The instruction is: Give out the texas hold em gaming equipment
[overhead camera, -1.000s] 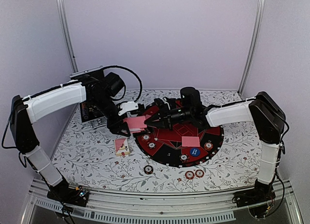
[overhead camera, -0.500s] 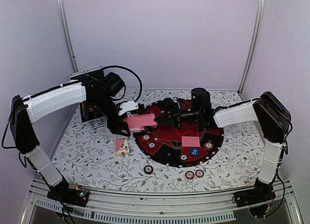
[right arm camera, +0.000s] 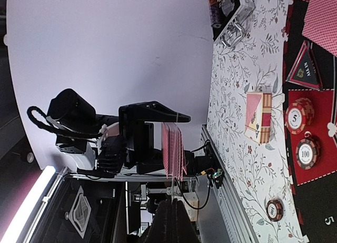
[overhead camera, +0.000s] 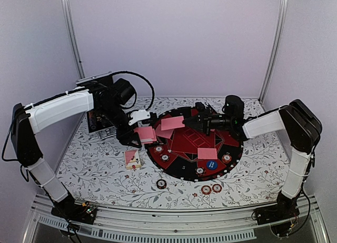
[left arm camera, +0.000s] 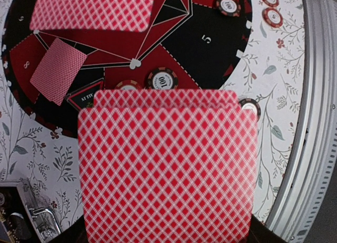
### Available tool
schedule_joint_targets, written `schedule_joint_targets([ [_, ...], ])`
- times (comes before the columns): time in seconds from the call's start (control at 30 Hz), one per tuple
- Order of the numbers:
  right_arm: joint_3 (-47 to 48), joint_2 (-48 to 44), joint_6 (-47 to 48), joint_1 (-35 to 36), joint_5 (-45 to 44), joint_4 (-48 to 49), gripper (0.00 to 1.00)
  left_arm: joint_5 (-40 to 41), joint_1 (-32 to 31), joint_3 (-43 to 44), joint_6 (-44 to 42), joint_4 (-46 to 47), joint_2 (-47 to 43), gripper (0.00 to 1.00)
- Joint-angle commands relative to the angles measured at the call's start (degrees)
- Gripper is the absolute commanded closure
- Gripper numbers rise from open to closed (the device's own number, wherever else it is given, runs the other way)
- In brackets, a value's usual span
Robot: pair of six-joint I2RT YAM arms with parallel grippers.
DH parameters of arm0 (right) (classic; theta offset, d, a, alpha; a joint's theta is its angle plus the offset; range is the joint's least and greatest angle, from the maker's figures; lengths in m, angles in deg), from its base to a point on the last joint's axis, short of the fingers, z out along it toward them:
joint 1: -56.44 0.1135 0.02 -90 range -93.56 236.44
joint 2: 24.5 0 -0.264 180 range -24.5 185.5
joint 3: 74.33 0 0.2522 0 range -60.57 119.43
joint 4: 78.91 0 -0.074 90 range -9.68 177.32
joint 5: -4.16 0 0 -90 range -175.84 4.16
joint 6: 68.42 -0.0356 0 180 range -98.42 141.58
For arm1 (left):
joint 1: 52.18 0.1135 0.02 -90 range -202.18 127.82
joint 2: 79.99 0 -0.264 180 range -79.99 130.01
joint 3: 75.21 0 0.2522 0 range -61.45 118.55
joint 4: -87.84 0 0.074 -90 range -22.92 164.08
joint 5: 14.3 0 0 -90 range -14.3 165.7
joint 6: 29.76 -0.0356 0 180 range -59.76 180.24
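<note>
**Dealing posture.** Left end effector (overhead camera: 135,139), clamped on the deck of playing cards (left arm camera: 168,169) at the left rim of the round mat (overhead camera: 235,148), apparently acts as the dealer's hand. Right end effector (overhead camera: 186,124), closed on a single card (overhead camera: 171,123), holds it above the mat's far-left part, presumably for dealing. Legible: chip (left arm camera: 160,80) "100"; mat sector "5".
</note>
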State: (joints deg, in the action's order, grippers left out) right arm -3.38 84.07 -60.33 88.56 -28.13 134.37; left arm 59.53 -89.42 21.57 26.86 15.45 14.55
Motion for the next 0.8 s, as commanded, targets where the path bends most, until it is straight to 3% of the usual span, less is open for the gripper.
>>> schedule_joint_targets([
  [0.0, -2.1, -2.3, -0.5, -4.2, 1.2, 2.7, 1.00, -0.7, 0.1, 1.5, -0.4, 0.5, -0.1, 1.00],
  [0.27, -3.8, 0.4, 3.3, -14.6, 2.0, -0.9, 1.00, -0.8, 0.1, 1.6, -0.5, 0.4, -0.1, 1.00],
  [0.47, -2.6, 2.6, 11.3, -21.5, -0.3, -10.9, 1.00, -0.6, 0.1, 1.7, -0.5, 0.4, -0.2, 1.00],
  [0.77, -0.2, 7.6, 21.1, -23.4, -4.6, -21.5, 1.00, -0.5, 0.1, 1.8, -0.6, 0.3, 0.1, 1.00],
])
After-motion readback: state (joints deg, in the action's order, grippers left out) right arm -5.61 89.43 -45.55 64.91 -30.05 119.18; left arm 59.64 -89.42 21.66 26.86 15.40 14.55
